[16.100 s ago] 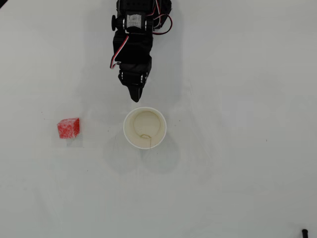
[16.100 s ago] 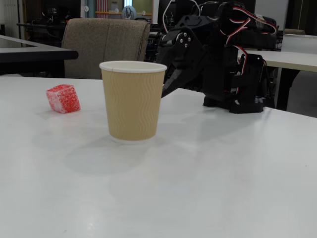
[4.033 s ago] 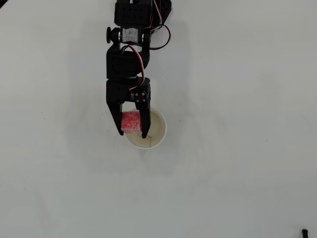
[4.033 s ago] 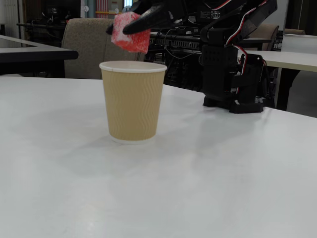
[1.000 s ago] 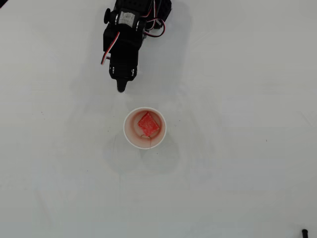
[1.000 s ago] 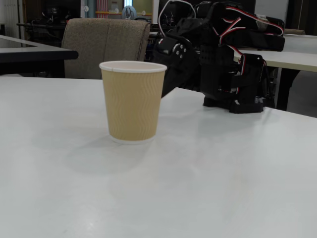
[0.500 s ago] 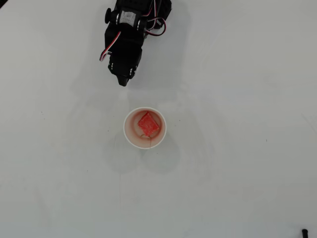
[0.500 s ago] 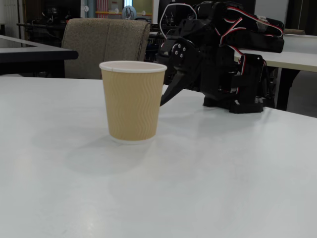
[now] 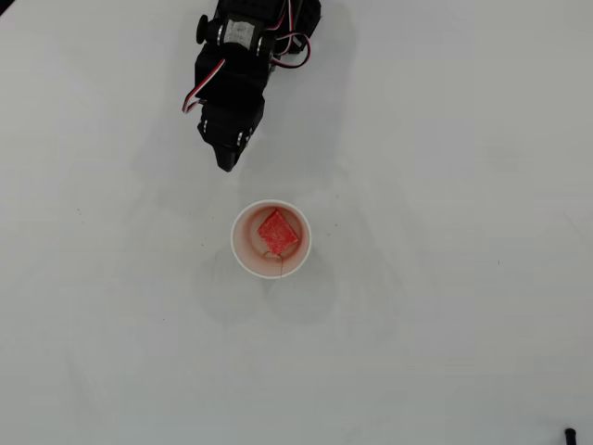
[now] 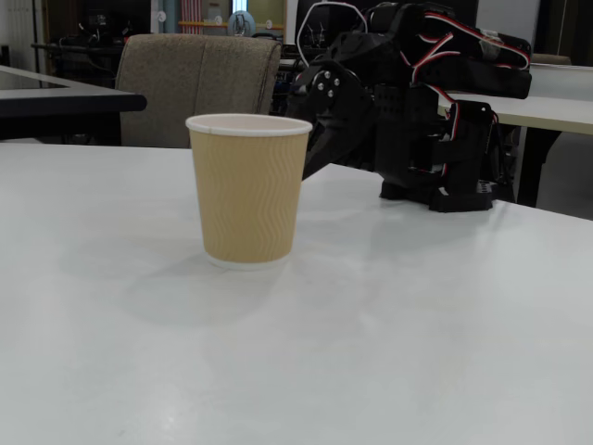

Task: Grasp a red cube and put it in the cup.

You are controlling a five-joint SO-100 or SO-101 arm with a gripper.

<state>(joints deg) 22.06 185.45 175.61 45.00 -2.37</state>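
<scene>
Cube [image 9: 277,232] sits inside the cup [image 9: 243,252] now. In the overhead view the cup is just below the middle of the frame, and the red cube lies on its floor, turned a bit like a diamond. In the fixed view the cup [image 10: 247,190] stands upright on the white table [image 10: 389,343], left of the middle, and its tan wall hides the cube.

The claw [image 9: 226,163] is in the upper left part of the overhead view. It is empty. Its tips look pressed together into one point, with no gap to see. That point aims down the frame and a little left, past the cup's left side. The cup lies below and a bit right of the tip, near it but not touching. In the fixed view the arm [image 10: 417,102] is folded low behind the cup, on the right.

I think the job is done, since the cube is in the cup. The arm only needs to pull away without bumping the cup over.
</scene>
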